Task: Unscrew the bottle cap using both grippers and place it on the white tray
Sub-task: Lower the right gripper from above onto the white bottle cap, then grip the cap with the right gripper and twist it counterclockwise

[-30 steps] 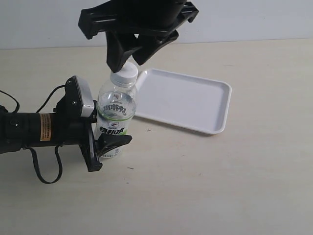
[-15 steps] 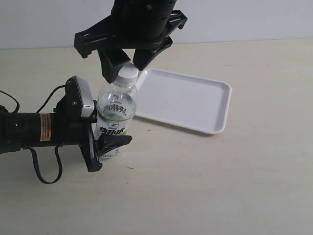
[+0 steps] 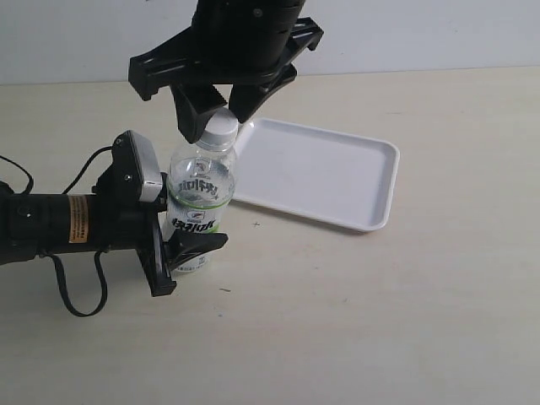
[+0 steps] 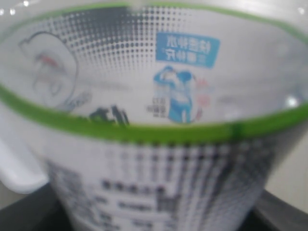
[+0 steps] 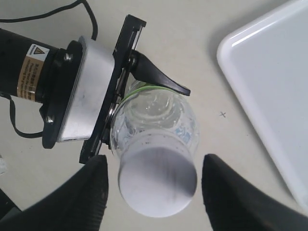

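- My right gripper (image 3: 216, 124) hangs over the bottle cap (image 5: 157, 182) with its jaws apart. One finger stands on each side, and I see a gap at both.
- My left gripper (image 3: 191, 229) is clamped on the lower body of the bottle (image 3: 201, 190), which stands upright on the table (image 3: 380, 321).
- The cap sits on the bottle's neck.
- The white tray (image 3: 321, 173) lies just beside the bottle, with its near corner behind the bottle.
- A black cable (image 3: 80, 305) loops by my left arm, well apart from the tray.

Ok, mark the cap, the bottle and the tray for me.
cap (image 3: 221, 126), exterior view, on its side wall.
bottle (image 3: 201, 187), exterior view, on the middle of its body.
tray (image 3: 325, 173), exterior view, on its bare floor.
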`<move>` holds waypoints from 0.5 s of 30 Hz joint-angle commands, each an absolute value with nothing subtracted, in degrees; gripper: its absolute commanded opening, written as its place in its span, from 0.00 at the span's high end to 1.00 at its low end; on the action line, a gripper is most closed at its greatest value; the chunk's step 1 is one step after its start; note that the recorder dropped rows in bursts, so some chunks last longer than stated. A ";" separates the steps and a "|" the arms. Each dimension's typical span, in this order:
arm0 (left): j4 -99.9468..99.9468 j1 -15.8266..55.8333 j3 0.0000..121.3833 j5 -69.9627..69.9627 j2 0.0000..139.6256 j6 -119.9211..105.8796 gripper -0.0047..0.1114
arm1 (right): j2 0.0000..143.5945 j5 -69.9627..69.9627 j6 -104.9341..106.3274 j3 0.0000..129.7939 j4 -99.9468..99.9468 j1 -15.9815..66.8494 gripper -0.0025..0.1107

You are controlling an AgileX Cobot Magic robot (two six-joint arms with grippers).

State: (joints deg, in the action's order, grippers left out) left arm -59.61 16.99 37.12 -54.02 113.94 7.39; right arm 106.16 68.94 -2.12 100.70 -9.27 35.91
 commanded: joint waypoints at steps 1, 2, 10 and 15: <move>-59.35 17.21 37.28 -56.12 112.75 7.48 0.96 | 106.06 68.45 -2.08 100.95 -8.87 36.04 0.49; -59.35 17.21 37.28 -56.12 112.75 7.48 0.96 | 106.06 68.45 -2.08 100.95 -8.98 36.04 0.49; -60.71 17.21 37.28 -56.20 112.75 7.86 0.96 | 106.06 68.69 -2.23 100.95 -8.98 36.04 0.53; -60.82 17.21 37.28 -56.46 112.75 7.86 0.96 | 106.06 69.06 -2.23 100.95 -9.20 36.04 0.69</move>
